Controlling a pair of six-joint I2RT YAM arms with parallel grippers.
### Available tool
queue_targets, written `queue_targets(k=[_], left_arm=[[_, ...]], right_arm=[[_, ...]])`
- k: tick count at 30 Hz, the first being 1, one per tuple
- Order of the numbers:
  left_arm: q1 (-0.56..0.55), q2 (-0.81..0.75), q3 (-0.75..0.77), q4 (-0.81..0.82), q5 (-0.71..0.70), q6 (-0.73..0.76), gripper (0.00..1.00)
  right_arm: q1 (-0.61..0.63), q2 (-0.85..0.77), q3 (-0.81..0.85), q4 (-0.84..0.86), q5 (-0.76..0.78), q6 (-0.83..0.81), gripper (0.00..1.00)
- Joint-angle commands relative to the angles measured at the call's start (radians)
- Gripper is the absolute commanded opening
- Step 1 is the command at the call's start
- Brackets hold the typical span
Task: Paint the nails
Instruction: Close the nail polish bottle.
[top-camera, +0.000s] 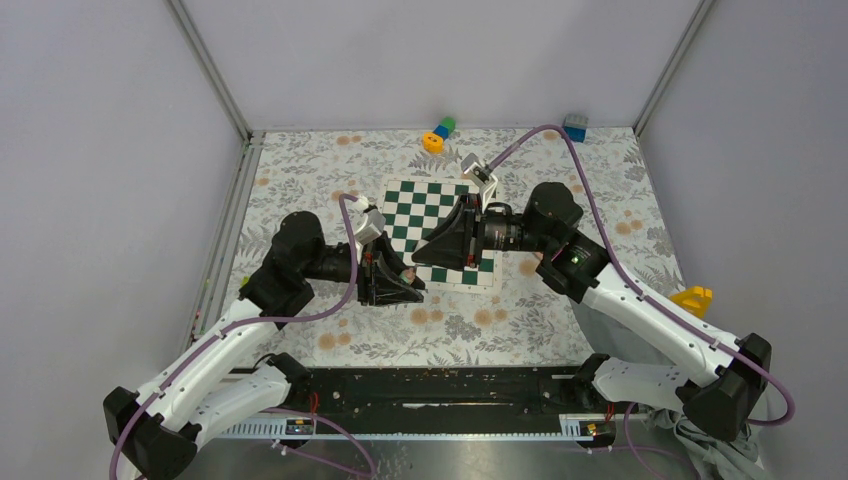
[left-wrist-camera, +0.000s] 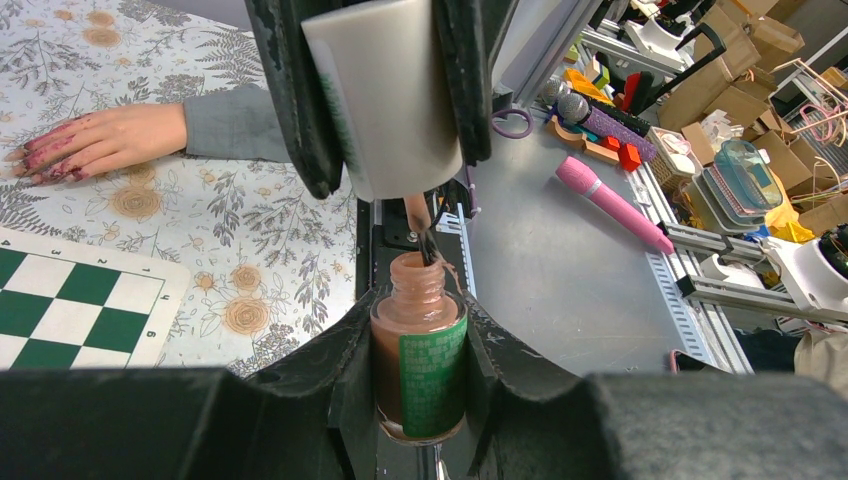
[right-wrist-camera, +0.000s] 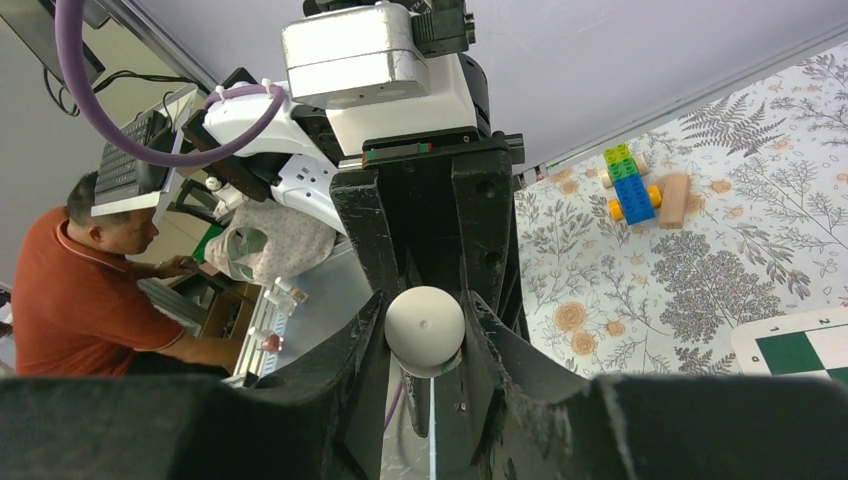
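Where the two arms meet over the near edge of the chessboard, the left hand is closed snugly on an open nail-polish bottle, brownish-pink with a green label, wedged between its jaws. Facing it, the right hand is clamped on the white cap, and the brush hanging from that cap has its tip at the bottle's mouth. Past the chessboard's corner in the left wrist view, a person's fingers lie flat on the flowered tabletop, with a grey sleeve behind them. The nails are reddish-pink, and polish is smeared over the skin around them. They sit off the chessboard's right side, well apart from both hands, with neither brush nor bottle near them. Beyond the chessboard's far edge rest a small stack of coloured toy blocks and, further right, a blue block.
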Motion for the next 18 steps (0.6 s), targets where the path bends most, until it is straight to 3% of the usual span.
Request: queue_targets(k=[1, 18], left_arm=[[-0.004, -0.010, 0.036, 0.053, 0.025, 0.004, 0.00], [-0.004, -0.013, 0.035, 0.054, 0.024, 0.004, 0.00]], right_arm=[[0.012, 0.003, 0.052, 0.012, 0.016, -0.023, 0.00], [0.014, -0.007, 0.063, 0.019, 0.059, -0.014, 0.00]])
